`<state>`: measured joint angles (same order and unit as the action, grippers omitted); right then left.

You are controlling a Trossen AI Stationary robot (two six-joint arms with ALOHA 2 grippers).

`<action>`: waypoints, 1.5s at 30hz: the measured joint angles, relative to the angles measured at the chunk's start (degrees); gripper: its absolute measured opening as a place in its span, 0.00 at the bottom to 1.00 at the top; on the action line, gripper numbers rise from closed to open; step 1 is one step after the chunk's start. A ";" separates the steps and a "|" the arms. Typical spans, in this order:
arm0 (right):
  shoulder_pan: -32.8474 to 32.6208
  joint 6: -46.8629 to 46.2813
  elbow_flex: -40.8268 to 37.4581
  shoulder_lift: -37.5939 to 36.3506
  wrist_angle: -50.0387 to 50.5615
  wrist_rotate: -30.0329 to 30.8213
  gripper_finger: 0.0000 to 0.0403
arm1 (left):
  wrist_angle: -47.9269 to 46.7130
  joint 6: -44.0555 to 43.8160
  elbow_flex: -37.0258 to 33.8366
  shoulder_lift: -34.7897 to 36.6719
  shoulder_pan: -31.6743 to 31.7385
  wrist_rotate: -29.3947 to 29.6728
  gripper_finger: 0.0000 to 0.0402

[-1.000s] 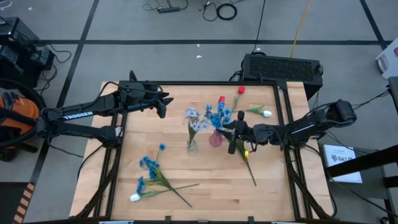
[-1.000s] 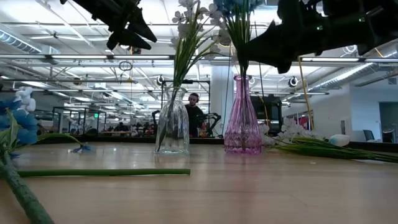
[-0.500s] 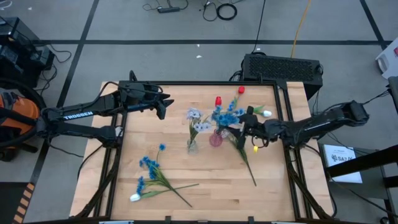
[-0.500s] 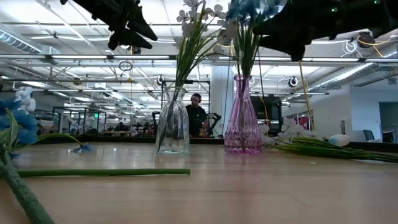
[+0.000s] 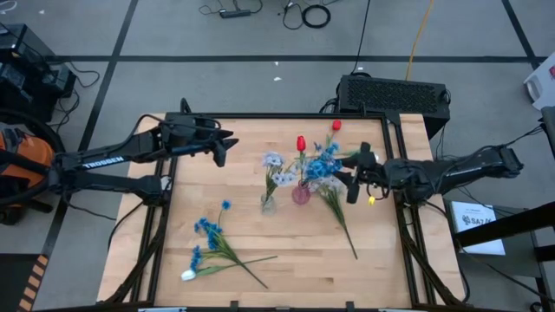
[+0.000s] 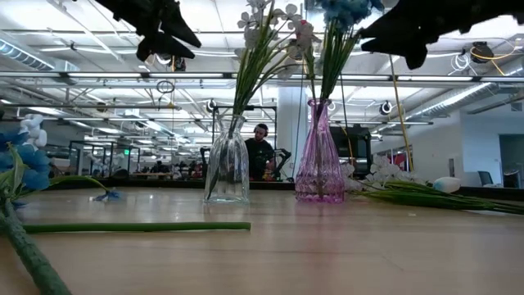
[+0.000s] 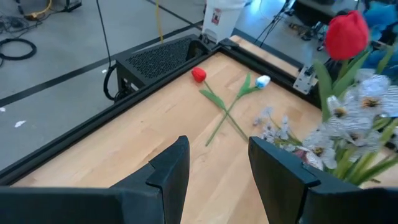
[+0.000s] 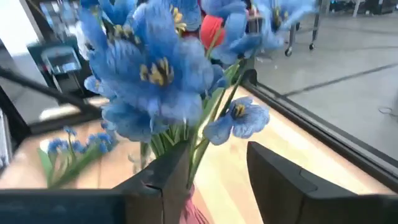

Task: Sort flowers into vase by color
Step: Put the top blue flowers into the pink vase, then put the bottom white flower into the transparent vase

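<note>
The left gripper hangs above the worktop's far left part, its jaws apart and holding nothing; bare wood lies under it and toward the clear vase. Near the front left edge lie loose blue sprays with one white bud, their stems reaching toward the middle; the strip between them and the left frame rail is narrow. At the centre, the clear vase holds pale lavender-white clusters, and just beside it the pink vase holds blue clusters and a red tulip. The two vases stand close, with little room between. A long green stem lies on the wood, running from beside the pink vase toward the front. Near the far edge, a red tulip bud and a white tulip bud lie crossed. The right gripper hovers just right of the pink vase's bouquet, jaws open and empty, close to the right rail.
</note>
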<state>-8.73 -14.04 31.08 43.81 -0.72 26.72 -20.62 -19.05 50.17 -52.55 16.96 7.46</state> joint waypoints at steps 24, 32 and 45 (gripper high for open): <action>7.30 -37.62 23.58 8.17 65.51 -0.04 0.01 | -0.01 -17.80 0.02 1.25 -24.54 22.23 0.39; 7.30 -36.75 23.58 8.17 65.82 -1.76 0.00 | 0.63 -33.96 1.83 -7.85 -36.20 32.83 0.26; 7.30 -29.23 23.57 8.17 72.40 -7.13 0.00 | -16.26 -61.39 21.76 -30.47 -44.49 36.09 0.01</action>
<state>-1.43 -43.27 54.65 51.99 71.68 19.59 -36.88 -80.44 71.94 -83.02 -27.53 43.55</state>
